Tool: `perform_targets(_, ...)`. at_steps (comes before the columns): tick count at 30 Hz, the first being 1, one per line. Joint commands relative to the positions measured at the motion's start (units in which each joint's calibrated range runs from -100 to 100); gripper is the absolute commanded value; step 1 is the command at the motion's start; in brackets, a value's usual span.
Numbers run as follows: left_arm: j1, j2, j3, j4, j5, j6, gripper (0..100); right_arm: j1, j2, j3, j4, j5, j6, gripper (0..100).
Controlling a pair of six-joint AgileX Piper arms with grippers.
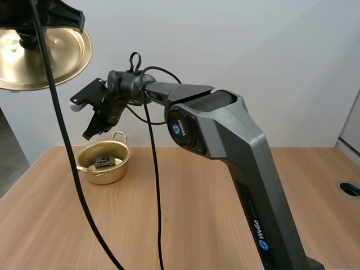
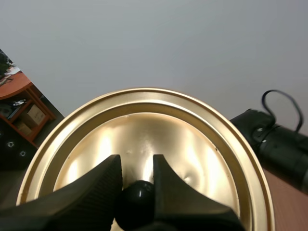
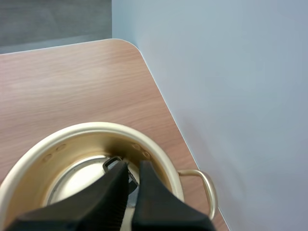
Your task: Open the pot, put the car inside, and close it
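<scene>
Left wrist view: the left gripper (image 2: 136,164) is pinching the black knob (image 2: 134,204) of the gold lid (image 2: 163,120). The right gripper (image 3: 133,167) is hovering over the open pot (image 3: 62,134), fingers barely parted, gripping nothing. The car (image 1: 104,162) is lying inside the pot.

A wooden table (image 1: 197,225) with a light, straight grain takes up the lower half of the frame, its far edge running along a pale wall. A gold-coloured pot (image 1: 115,170) with loop handles stands upright and uncovered on the tabletop at the left of the frame, near the far edge. At the right edge of the frame, a round grey-rimmed hole (image 1: 350,189) is set into the tabletop.
</scene>
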Motion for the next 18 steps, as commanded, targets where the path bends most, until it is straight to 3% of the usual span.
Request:
perform_targets(1, -0.02, 0.0, 0.0, 1.6, 0.0, 0.0, 0, -0.6, -1.6, 0.0, 0.6, 7.3, 2.0, 0)
perform_targets(9, -0.02, 3.4, 3.5, 3.3, 0.0, 0.0, 0, -5.6, -9.6, 0.9, 9.3, 30.3, 4.4, 0)
perform_targets(12, -0.02, 5.2, 6.9, 3.2, -1.3, 0.0, 0, -7.9, -14.4, 3.1, 12.8, 32.2, 2.7, 0)
perform_targets(18, -0.02, 6.5, 16.9, 3.2, -17.4, 2.2, 0, -11.3, -26.3, 7.6, 12.6, 32.2, 1.8, 0)
